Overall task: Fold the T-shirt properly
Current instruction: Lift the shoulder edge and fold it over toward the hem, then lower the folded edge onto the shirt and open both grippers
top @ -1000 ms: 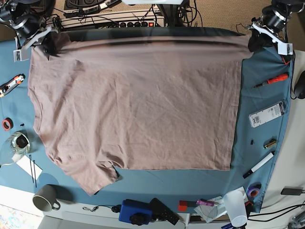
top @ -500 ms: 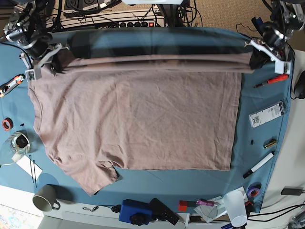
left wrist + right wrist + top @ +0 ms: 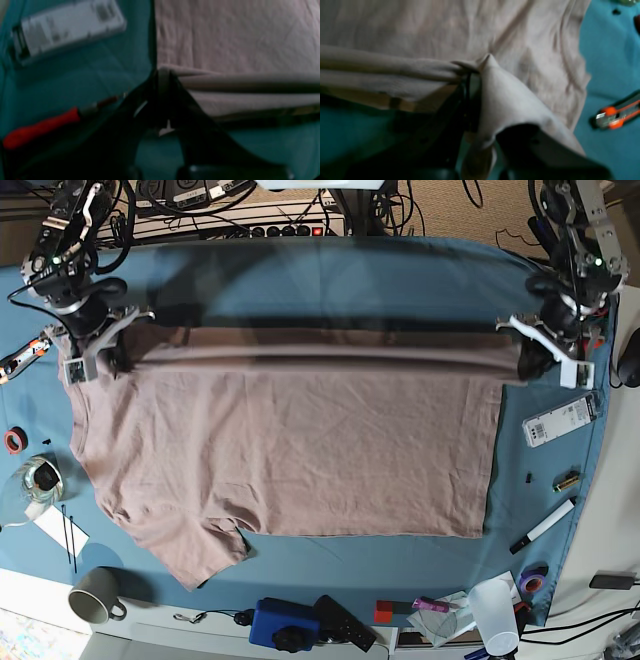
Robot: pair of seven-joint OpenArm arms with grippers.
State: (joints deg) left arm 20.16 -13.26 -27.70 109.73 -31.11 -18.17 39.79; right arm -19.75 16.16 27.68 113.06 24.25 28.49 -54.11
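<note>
The pink-beige T-shirt (image 3: pixel 290 440) lies spread on the blue table cloth (image 3: pixel 330 280), a sleeve at the near left. Its far edge is lifted and stretched taut as a folded band between both grippers. On the right side of the base view my left gripper (image 3: pixel 525 355) is shut on the shirt's far right corner; in the left wrist view the dark fingertips (image 3: pixel 162 75) pinch the fabric (image 3: pixel 237 37). On the left side my right gripper (image 3: pixel 100 345) is shut on the far left corner; in the right wrist view fabric (image 3: pixel 420 30) drapes over its fingers (image 3: pixel 472 75).
A red screwdriver (image 3: pixel 42 127) and a white package (image 3: pixel 562 418) lie right of the shirt, with a marker (image 3: pixel 543 526) nearer. An orange utility knife (image 3: pixel 25 355), tape roll (image 3: pixel 15 440) and glass (image 3: pixel 40 480) sit left. A mug (image 3: pixel 95 593), blue box (image 3: pixel 283 623) and white cup (image 3: pixel 493 610) line the near edge.
Both grippers have carried the shirt's far edge from the table's back toward the near side, over the shirt's body. More blue cloth shows behind the band.
</note>
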